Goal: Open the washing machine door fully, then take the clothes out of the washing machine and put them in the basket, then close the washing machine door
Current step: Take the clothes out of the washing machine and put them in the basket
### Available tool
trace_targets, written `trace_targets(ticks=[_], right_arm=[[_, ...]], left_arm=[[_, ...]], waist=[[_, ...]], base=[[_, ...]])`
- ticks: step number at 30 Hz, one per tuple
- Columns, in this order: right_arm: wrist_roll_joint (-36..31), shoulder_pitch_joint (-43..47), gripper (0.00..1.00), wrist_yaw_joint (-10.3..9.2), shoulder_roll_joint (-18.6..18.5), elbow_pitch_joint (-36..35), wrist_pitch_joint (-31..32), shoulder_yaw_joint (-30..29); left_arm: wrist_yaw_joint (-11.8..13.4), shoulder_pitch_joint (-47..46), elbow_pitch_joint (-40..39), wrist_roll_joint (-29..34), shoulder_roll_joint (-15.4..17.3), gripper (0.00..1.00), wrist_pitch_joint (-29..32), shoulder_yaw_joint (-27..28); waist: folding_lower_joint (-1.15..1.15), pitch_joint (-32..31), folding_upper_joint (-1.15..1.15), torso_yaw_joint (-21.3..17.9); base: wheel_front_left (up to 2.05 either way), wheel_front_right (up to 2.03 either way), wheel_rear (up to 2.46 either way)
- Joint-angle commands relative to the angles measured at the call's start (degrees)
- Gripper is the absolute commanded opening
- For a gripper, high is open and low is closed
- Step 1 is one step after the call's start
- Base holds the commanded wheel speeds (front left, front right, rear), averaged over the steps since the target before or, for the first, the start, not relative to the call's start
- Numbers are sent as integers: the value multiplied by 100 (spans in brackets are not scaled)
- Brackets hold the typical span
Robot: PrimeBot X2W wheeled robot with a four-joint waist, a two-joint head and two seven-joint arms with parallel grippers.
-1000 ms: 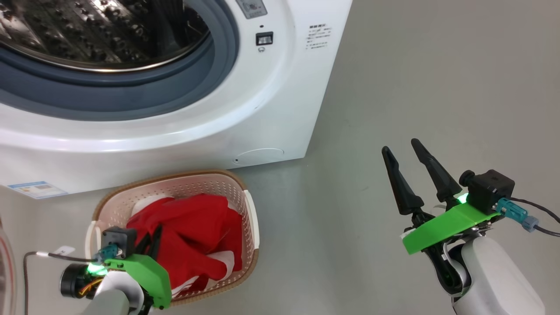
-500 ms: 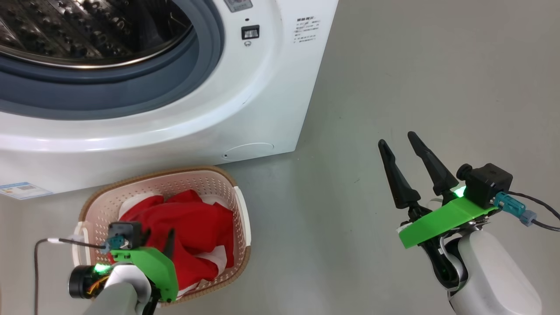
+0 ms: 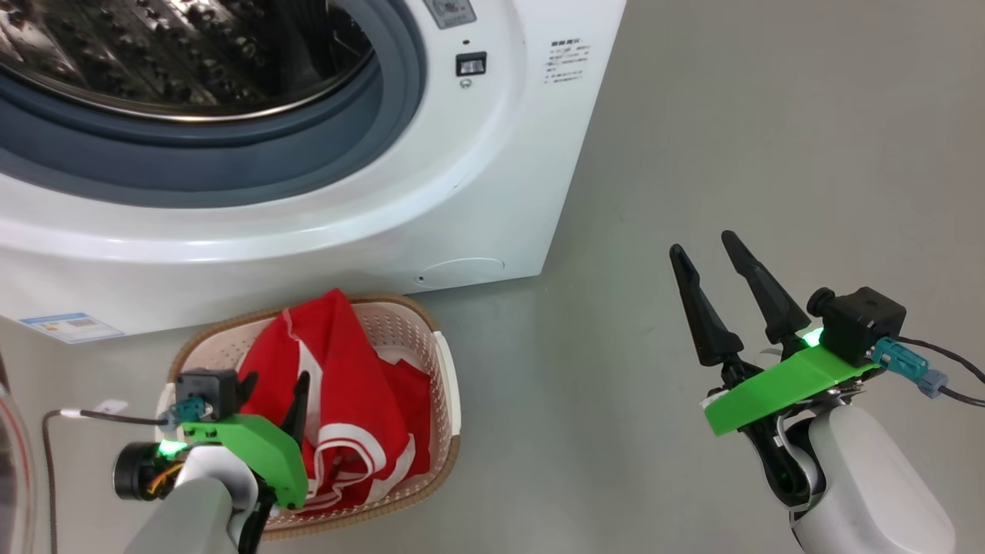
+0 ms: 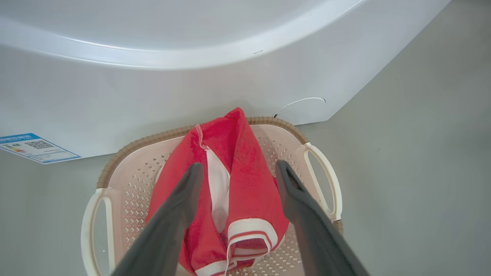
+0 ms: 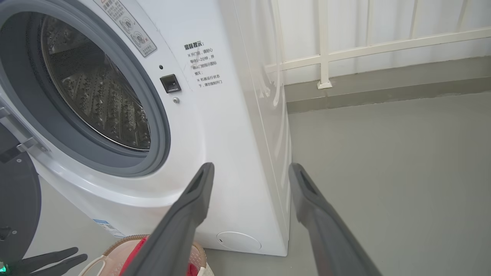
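Apparently at the unloading step, near its end. Lower left of the head view: left gripper [image 3: 275,381] poised over the basket [image 3: 445,362], fingers spread wide, clamped on nothing, with the clothes [image 3: 346,369] between and beneath them. Bright red fabric with white trim stripes and a white panel, bunched into a soft peak, its tip overlapping the basket's upper rim, the rest heaped inside the cream perforated walls. Basket on the grey floor [image 3: 692,115], just beside the front of the washing machine [image 3: 462,192], below its small round cover [image 3: 462,271]. Upper left: perforated steel drum [image 3: 177,54], no garment visible in the part shown. Lower right: right gripper [image 3: 702,246], fingers apart, empty, well apart from everything. Washing machine door [image 5: 15,207] swung open, dark inner side at the left edge of the right wrist view. Next, probably: lift the left arm off the cloth without snagging it, check the drum for leftovers, then swing the door shut.
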Motion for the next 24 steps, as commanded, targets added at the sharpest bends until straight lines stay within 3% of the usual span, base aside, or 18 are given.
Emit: trace_targets(ticks=[1, 11, 24], right_arm=[[26, 63, 100, 9, 5, -113, -27, 87], [46, 210, 100, 9, -39, -69, -27, 81], [104, 415, 100, 9, -103, -25, -27, 120]], left_arm=[[-17, 83, -142, -23, 223, 100, -78, 122], [-11, 660, -1479, 179, 545, 100, -78, 614], [169, 1513, -3152, 584, 612, 100, -79, 1330]], waist=[[0, -45, 0, 47], [0, -357, 0, 184], [0, -801, 0, 427]], base=[[0, 0, 0], [0, 0, 0], [0, 0, 0]])
